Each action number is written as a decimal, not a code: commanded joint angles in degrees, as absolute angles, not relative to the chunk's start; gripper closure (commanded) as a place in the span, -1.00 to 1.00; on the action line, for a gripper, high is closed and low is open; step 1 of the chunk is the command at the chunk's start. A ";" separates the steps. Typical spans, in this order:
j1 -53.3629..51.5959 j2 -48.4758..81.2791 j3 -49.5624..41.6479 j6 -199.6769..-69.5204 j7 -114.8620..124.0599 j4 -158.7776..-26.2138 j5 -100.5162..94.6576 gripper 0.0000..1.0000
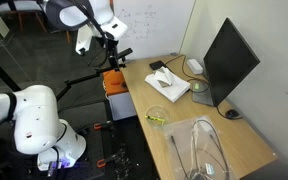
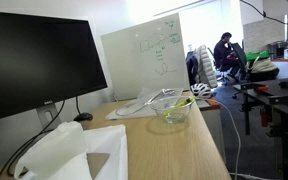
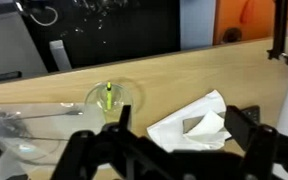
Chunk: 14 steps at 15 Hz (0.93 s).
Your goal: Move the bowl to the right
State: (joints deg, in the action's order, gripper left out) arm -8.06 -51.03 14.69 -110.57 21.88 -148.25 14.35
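The bowl (image 1: 158,116) is small, shallow and see-through, with a yellow-green thing in it. It sits on the wooden table near the front edge, and shows in the other exterior view (image 2: 172,108) and the wrist view (image 3: 111,97). My gripper (image 1: 113,56) hangs high above the table's far end, well apart from the bowl. In the wrist view the gripper (image 3: 184,116) is open and empty. Its two dark fingers frame the white pad below, and the bowl lies to the left of them.
A crumpled white pad (image 1: 169,85) (image 3: 189,125) lies on the table beyond the bowl. A large clear plastic bag with a cable inside lies on the bowl's other side. A black monitor (image 1: 229,65) (image 2: 34,60) stands along the far edge.
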 commanded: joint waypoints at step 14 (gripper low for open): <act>-1.56 -33.34 21.35 -127.41 26.26 -148.54 8.29 -1.00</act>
